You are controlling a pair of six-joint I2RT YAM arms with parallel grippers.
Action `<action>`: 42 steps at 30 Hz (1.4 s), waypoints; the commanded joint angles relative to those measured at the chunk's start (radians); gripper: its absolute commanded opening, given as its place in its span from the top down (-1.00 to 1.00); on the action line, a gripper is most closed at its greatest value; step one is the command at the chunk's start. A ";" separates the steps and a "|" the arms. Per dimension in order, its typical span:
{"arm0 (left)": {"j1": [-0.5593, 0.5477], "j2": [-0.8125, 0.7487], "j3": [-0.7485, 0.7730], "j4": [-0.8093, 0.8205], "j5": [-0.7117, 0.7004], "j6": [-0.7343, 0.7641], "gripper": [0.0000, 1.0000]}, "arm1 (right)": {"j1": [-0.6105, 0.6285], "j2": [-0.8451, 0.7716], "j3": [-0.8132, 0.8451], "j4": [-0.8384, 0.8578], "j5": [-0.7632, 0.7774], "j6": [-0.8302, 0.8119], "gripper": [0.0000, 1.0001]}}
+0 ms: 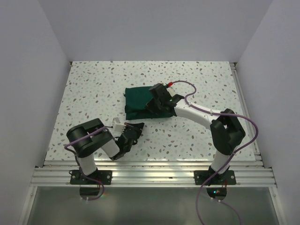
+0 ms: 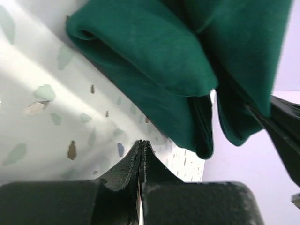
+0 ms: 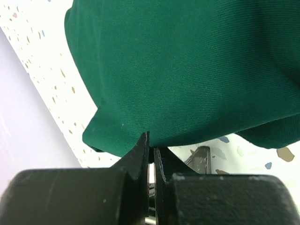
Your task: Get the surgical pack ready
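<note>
The surgical pack shows as a folded dark green cloth bundle on the speckled table, a little behind the middle. My right gripper reaches over its right part, and in the right wrist view its jaws are shut on an edge of the green cloth, which hangs lifted. My left gripper rests low in front of the bundle, apart from it. The left wrist view has the left gripper shut with nothing between its fingers. Raised cloth folds hang beyond it.
White walls close the table in on the left, back and right. An aluminium rail runs along the near edge and another along the right side. A purple cable loops along the right arm.
</note>
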 commanded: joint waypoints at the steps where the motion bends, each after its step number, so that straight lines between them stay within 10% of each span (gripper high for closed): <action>1: -0.002 0.069 0.018 0.127 -0.068 -0.051 1.00 | 0.006 -0.006 0.041 -0.008 -0.029 0.002 1.00; 42: 0.102 0.453 0.320 0.323 -0.158 -0.008 1.00 | 0.023 -0.095 -0.152 -0.014 -0.008 0.032 1.00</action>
